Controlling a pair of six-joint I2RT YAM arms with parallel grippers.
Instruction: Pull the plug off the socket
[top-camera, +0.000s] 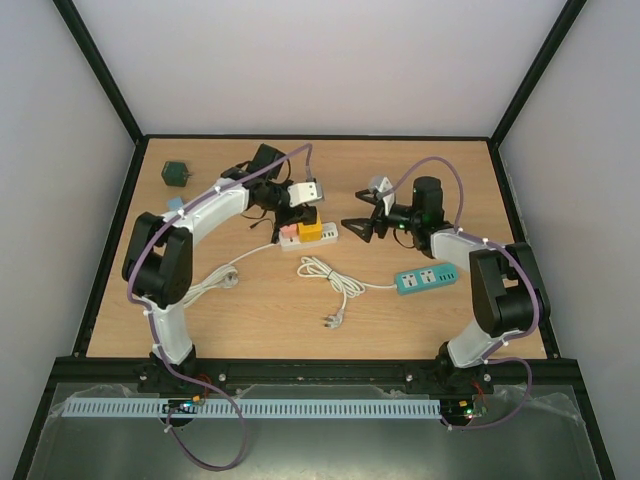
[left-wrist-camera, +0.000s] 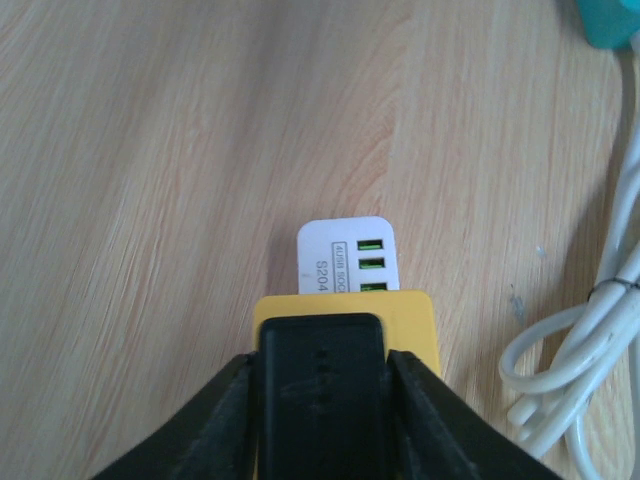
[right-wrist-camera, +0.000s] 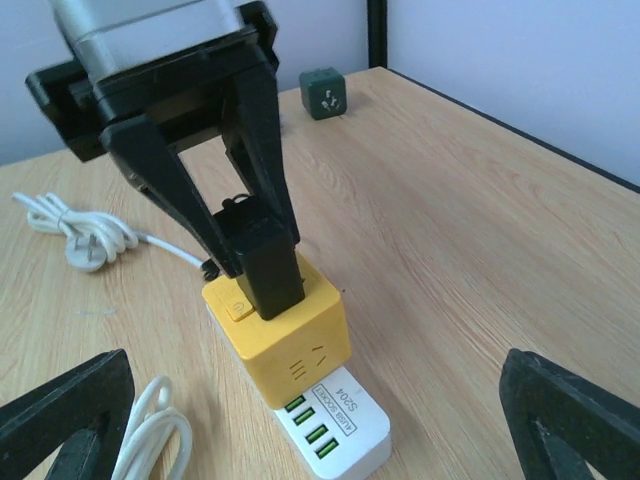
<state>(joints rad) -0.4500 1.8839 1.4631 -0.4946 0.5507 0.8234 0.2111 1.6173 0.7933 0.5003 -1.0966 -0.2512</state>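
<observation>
One black plug (right-wrist-camera: 268, 268) in yellow socket (right-wrist-camera: 300, 345) | left tool (left-wrist-camera: 320, 395) clamped on it | right tool (top-camera: 362, 212) wide

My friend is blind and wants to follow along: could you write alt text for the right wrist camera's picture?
The left tool clamps a black plug standing in a yellow cube socket, which sits on a white power strip on a wooden table. The right tool is open, its fingers in the bottom corners.

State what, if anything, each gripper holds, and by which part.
The left gripper clamps the black plug by its two sides, above the yellow socket. The right gripper holds nothing; its jaws stand open.
</observation>
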